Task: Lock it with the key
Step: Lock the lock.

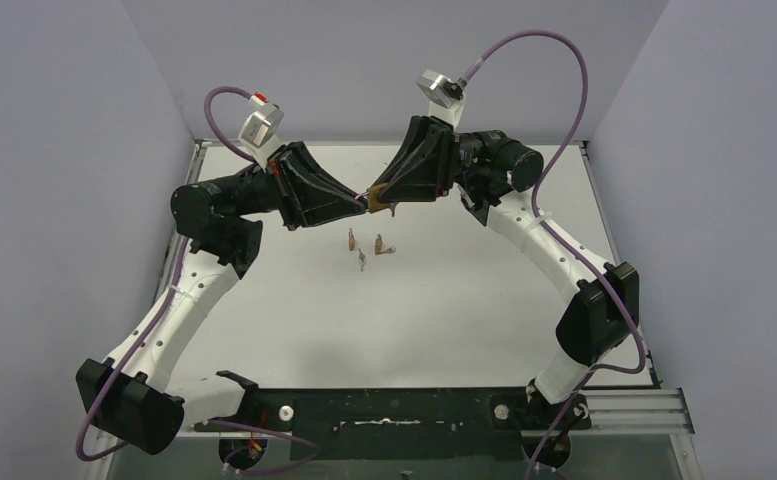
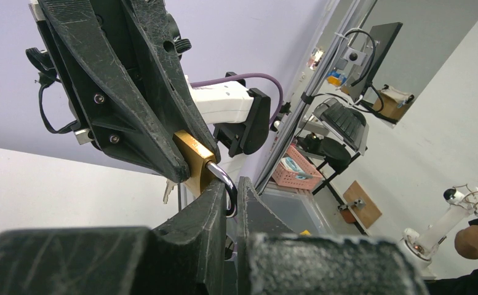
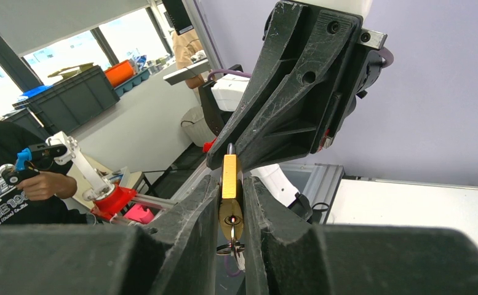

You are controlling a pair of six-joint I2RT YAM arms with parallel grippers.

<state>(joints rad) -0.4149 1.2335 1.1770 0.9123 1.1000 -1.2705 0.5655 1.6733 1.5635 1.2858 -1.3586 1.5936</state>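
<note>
A brass padlock [image 1: 373, 204] hangs in mid-air over the middle of the table, between the two grippers. My right gripper [image 1: 381, 199] is shut on its brass body [image 3: 229, 175], one finger against each flat face. A key [image 3: 231, 222] sticks out of the keyhole on the underside, with a key ring [image 3: 230, 249] dangling from it. My left gripper [image 2: 231, 192] is shut on the silver shackle [image 2: 224, 178], which rises from the brass body [image 2: 194, 161]. The shackle's far leg is hidden behind a left finger [image 2: 215, 209].
Two small brass padlocks and some keys [image 1: 350, 238] [image 1: 382, 245] [image 1: 362, 258] lie on the white table [image 1: 444, 310] just below the held padlock. Grey walls enclose the table on three sides. Both arm bases stand at the near edge.
</note>
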